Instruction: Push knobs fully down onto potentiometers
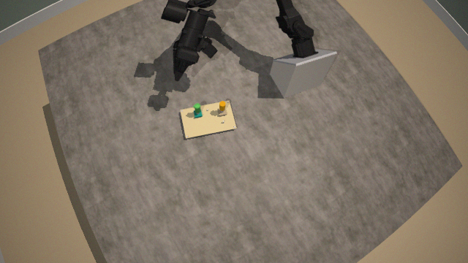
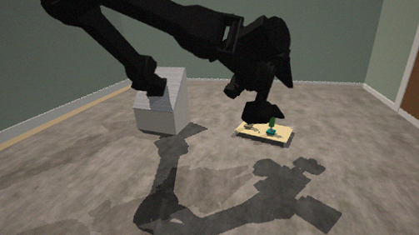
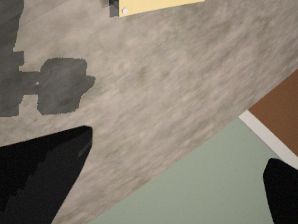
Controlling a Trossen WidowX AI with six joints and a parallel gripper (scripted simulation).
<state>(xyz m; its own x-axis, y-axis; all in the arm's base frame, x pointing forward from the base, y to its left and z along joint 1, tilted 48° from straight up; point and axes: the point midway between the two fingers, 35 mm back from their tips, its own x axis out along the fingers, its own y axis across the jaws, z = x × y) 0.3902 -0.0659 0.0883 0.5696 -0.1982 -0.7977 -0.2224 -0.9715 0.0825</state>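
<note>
The circuit board (image 1: 205, 128) (image 2: 283, 134) (image 3: 160, 5) is a pale yellow plate on short legs. A green knob (image 1: 197, 106) (image 2: 272, 121) stands upright above the teal potentiometer (image 1: 198, 115) (image 2: 270, 131), with a short gap between them. An orange knob (image 1: 222, 105) stands above a beige potentiometer (image 1: 222, 114) (image 2: 248, 126), apparently also with a gap. In the exterior view the arm hides the orange knob. My gripper (image 2: 287, 101) (image 3: 180, 152) is open and empty, its fingers wide apart. It hangs above the table, off the board's edge on the arm's side.
The grey block (image 1: 307, 74) (image 2: 160, 122) under the arm's base stands to the side of the board. Small pale parts sit on the board near the orange knob. The arm's shadow falls across the table (image 1: 256, 190) (image 2: 370, 194). Walls stand beyond the table.
</note>
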